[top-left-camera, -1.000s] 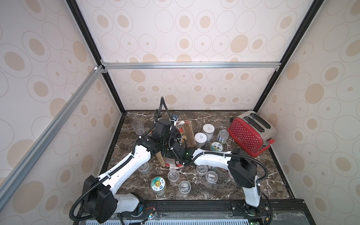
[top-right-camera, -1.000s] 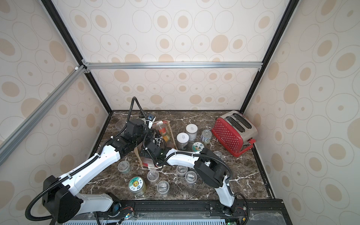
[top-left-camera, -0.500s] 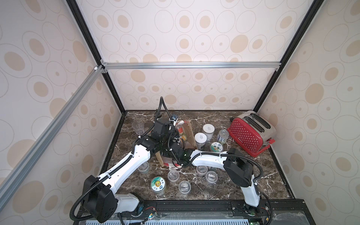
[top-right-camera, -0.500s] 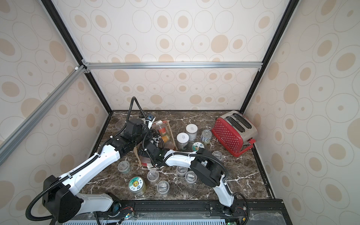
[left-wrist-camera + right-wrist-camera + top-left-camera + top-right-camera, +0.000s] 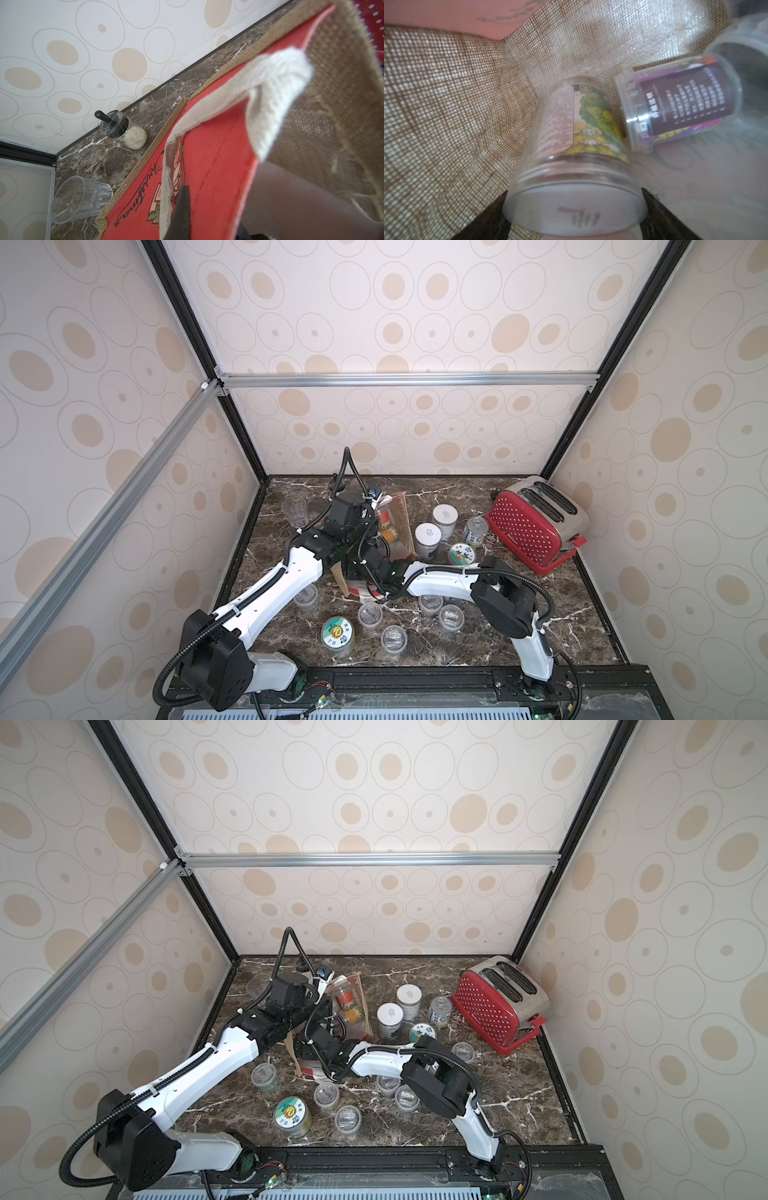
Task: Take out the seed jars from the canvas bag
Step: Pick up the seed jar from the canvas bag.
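Seed jar (image 5: pixel 577 133) sideways, lid toward tool (image 5: pixel 573 207)

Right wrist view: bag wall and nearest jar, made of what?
Canvas bag: coarse woven burlap or jute, matte; open grid weave with light showing through.
Nearest seed jar: probably clear plastic, glossy; see-through wall, moulded rim ridges, printed label stuck on.
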